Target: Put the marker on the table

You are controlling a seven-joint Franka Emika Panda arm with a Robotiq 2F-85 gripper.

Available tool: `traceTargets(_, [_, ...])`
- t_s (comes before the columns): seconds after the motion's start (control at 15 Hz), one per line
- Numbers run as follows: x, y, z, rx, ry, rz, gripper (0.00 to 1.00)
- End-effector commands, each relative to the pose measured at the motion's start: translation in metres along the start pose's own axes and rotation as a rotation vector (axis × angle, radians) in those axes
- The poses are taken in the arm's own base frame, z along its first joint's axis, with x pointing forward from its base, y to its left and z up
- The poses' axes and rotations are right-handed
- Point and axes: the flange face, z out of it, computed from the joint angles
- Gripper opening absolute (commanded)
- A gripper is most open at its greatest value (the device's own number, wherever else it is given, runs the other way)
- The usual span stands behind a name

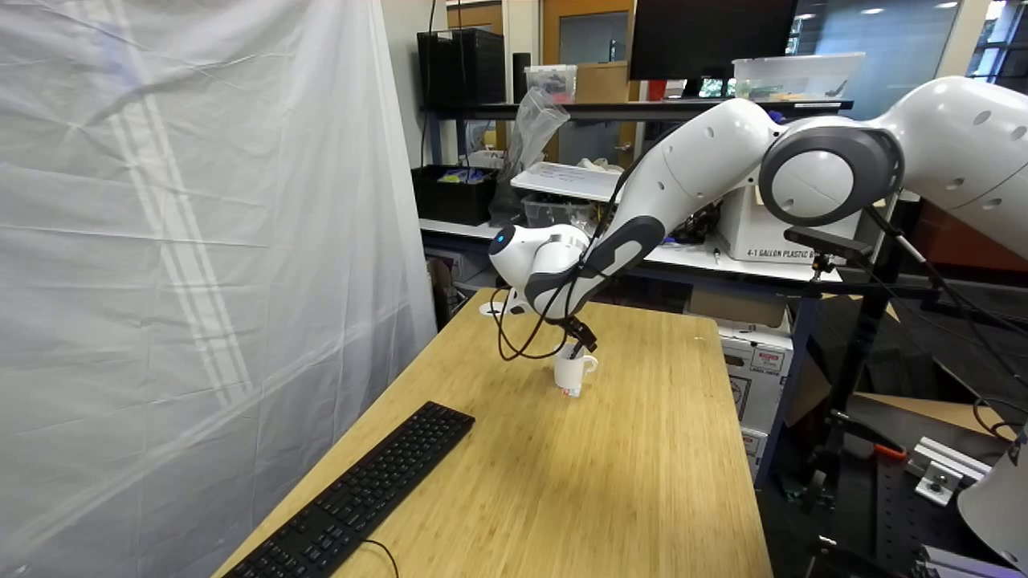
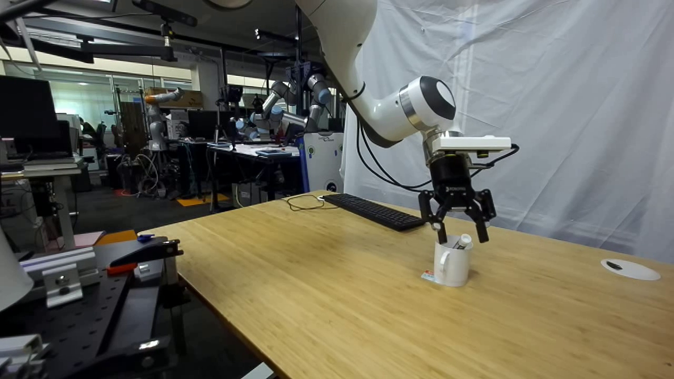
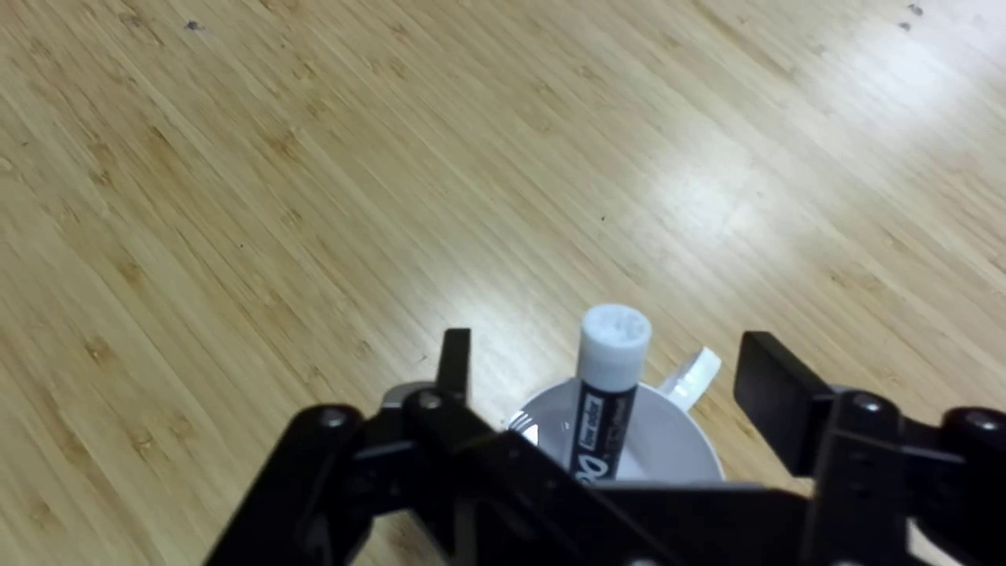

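Observation:
The marker stands tilted inside a white mug, its pale end sticking up above the rim. In the wrist view the marker shows a white end and a dark labelled body; its lower part is hidden. The mug stands upright on the bamboo-coloured table, and also shows in an exterior view. My gripper is open just above the mug, pointing down. In the wrist view the marker is between the two spread fingers, touching neither visibly.
A black keyboard lies along the table's curtain side. A small coloured card lies against the mug's base. A flat white disc is on the table. A white curtain hangs along the table's edge.

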Motion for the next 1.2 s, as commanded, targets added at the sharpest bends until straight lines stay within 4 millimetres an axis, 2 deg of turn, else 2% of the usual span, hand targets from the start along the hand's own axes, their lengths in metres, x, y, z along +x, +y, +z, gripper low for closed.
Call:
traceTargets(0.0, [-0.001,0.003,-0.006,-0.01,-0.041,-0.024,0.53])
traceTargets(0.53, [-0.002,0.005,-0.016,-0.035,-0.042,-0.038,0.01])
traceTargets(0.67, [-0.003,0.006,-0.018,-0.042,-0.045,-0.04,0.05])
traceTargets(0.87, [-0.005,0.007,-0.024,-0.047,-0.042,-0.027,0.05])
traceTargets(1.13, [-0.028,0.011,-0.049,-0.026,-0.056,0.02,0.05])
